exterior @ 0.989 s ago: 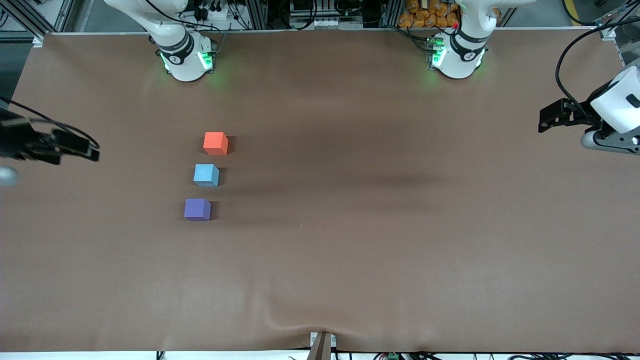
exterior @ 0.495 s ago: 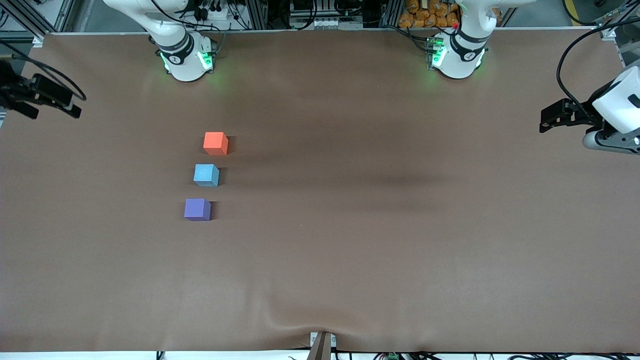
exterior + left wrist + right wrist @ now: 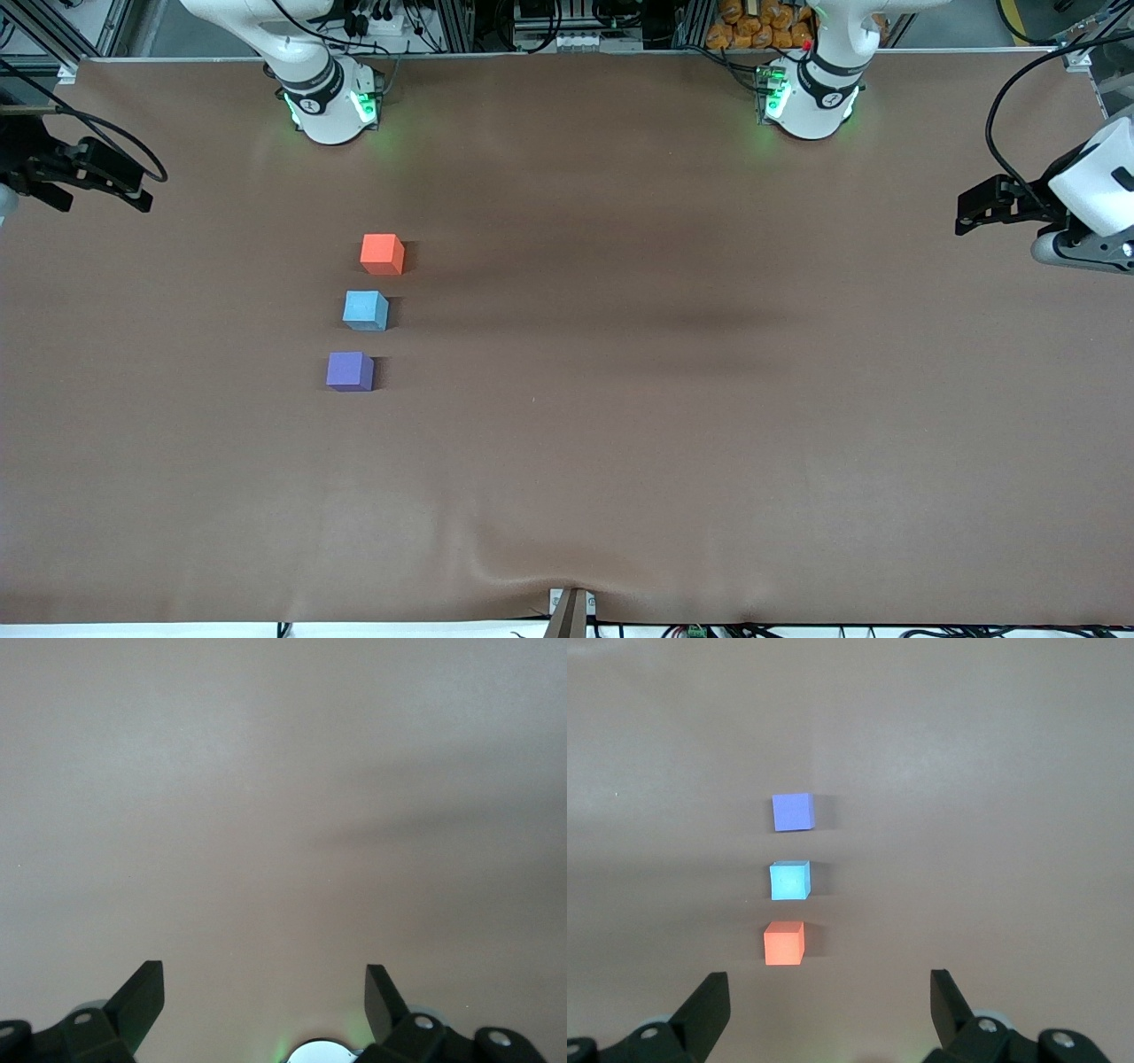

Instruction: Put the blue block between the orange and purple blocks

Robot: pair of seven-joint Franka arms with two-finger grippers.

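Three small cubes stand in a short row on the brown table, apart from each other. The orange block [image 3: 382,253] is farthest from the front camera and the purple block [image 3: 349,370] nearest. Between them sits the light blue block [image 3: 365,310]. The right wrist view shows the same row: orange block [image 3: 784,943], blue block [image 3: 789,881], purple block [image 3: 792,811]. My right gripper [image 3: 97,177] [image 3: 831,992] hangs open and empty over the right arm's end of the table, well away from the cubes. My left gripper [image 3: 979,208] [image 3: 264,983] waits open and empty over the left arm's end.
The two arm bases [image 3: 330,106] [image 3: 811,102] stand along the table's edge farthest from the front camera. A brown cloth [image 3: 620,399] covers the table and wrinkles slightly at the edge nearest that camera. A black cable [image 3: 1001,97] loops above the left gripper.
The right gripper has drawn away along its end of the table toward the row of bases. The three cubes and the left arm have stayed still.
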